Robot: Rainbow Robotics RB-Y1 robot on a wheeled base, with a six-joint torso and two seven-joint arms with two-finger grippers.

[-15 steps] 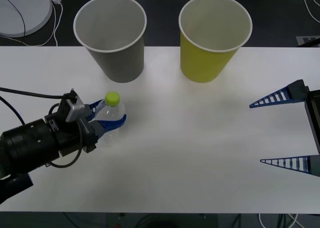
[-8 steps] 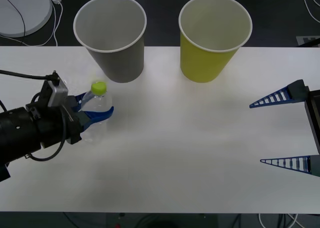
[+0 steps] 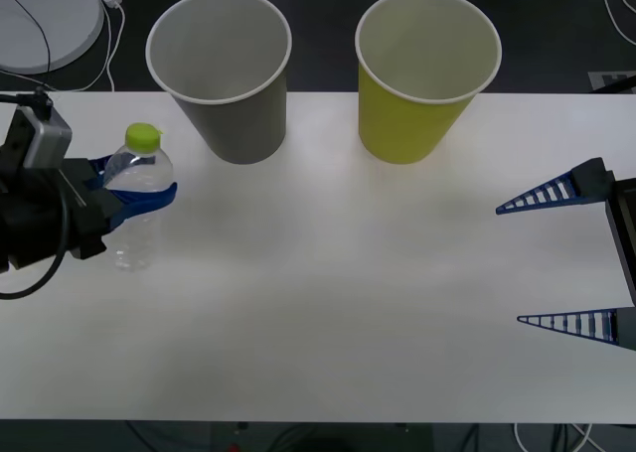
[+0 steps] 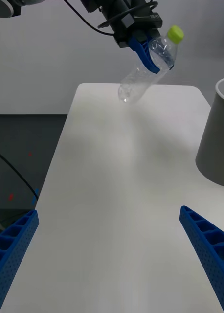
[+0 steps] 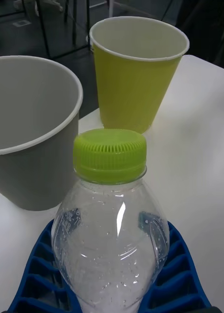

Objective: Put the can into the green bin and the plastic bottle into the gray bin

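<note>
Left pincer (image 3: 134, 196) grips the plastic bottle (image 3: 137, 209), seemingly lifted off the table (image 3: 348, 303).

black cabled arm, seemingly grey-capped; blue ribbed left pincer (image 3: 139, 196).

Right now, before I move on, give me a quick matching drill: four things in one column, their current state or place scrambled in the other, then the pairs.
Things:
1. bottle
2. gray bin
3. green bin
4. right hand

States:
A. open, over the table's right side
B. upright at the back, right of the other bin
C. lifted off the table, gripped in the left hand
D. upright at the back, nearer the bottle

Pairs: 1-C, 2-D, 3-B, 4-A
</note>
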